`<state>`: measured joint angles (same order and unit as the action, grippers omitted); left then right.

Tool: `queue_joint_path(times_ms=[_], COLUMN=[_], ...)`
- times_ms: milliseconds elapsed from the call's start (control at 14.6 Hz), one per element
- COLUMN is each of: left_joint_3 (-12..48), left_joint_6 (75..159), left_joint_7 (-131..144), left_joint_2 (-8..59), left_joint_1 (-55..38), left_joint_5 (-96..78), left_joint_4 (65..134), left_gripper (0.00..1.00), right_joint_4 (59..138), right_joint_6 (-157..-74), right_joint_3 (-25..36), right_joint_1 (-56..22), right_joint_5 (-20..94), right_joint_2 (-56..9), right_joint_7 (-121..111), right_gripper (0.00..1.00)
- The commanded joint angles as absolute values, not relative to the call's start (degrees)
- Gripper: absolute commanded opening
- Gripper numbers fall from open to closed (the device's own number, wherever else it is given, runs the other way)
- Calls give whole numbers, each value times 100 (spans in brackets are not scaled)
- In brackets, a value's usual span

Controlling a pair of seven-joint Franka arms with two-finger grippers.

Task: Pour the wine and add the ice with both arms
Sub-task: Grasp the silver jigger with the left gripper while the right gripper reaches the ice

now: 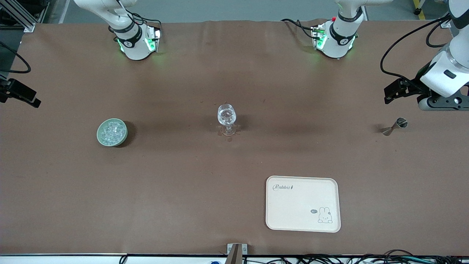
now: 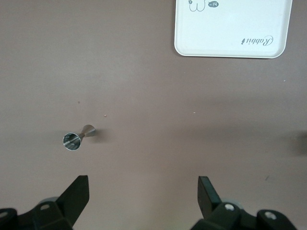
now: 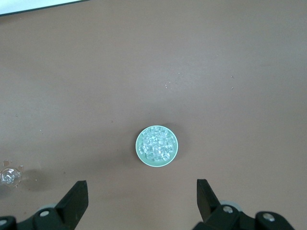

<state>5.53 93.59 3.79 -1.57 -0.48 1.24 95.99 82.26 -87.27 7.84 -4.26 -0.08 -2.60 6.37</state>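
A clear stemmed glass [image 1: 227, 117] stands upright at the table's middle; part of it also shows in the right wrist view [image 3: 9, 176]. The ice [image 1: 111, 131] fills a pale green bowl [image 3: 157, 146] toward the right arm's end. A small steel jigger [image 1: 397, 125] stands toward the left arm's end, also seen in the left wrist view [image 2: 76, 139]. I cannot make out the wine. My left gripper [image 1: 394, 91] hangs open and empty in the air beside the jigger [image 2: 144, 184]. My right gripper [image 1: 22, 96] hangs open and empty at the table's edge, the bowl ahead of it [image 3: 142, 188].
A cream tray [image 1: 302, 204] with a rabbit drawing lies nearer to the front camera than the glass; its corner shows in the left wrist view [image 2: 230, 28]. Brown cloth covers the table. Cables trail from both arm bases.
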Motion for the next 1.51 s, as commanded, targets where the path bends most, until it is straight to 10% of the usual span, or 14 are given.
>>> queue_joint_path(times_ms=[0,959,1438], left_joint_3=[633,-165,-1229], left_joint_6=[9430,9369,9369], left_joint_7=[457,474,501], left_joint_2=[-176,-150,149], left_joint_1=[9,-9,9], left_joint_5=[246,150,35], left_joint_4=[9580,9589,9721], left_gripper=[100,100,100], right_joint_4=[8191,8332,9744], right_joint_6=[-8719,-8692,-9516], right_joint_3=[782,756,580], right_joint_1=[-422,-527,-518], right_joint_5=[105,97,26], right_joint_2=[-255,-246,-220], right_joint_7=[580,580,562], right_gripper=[100,100,100])
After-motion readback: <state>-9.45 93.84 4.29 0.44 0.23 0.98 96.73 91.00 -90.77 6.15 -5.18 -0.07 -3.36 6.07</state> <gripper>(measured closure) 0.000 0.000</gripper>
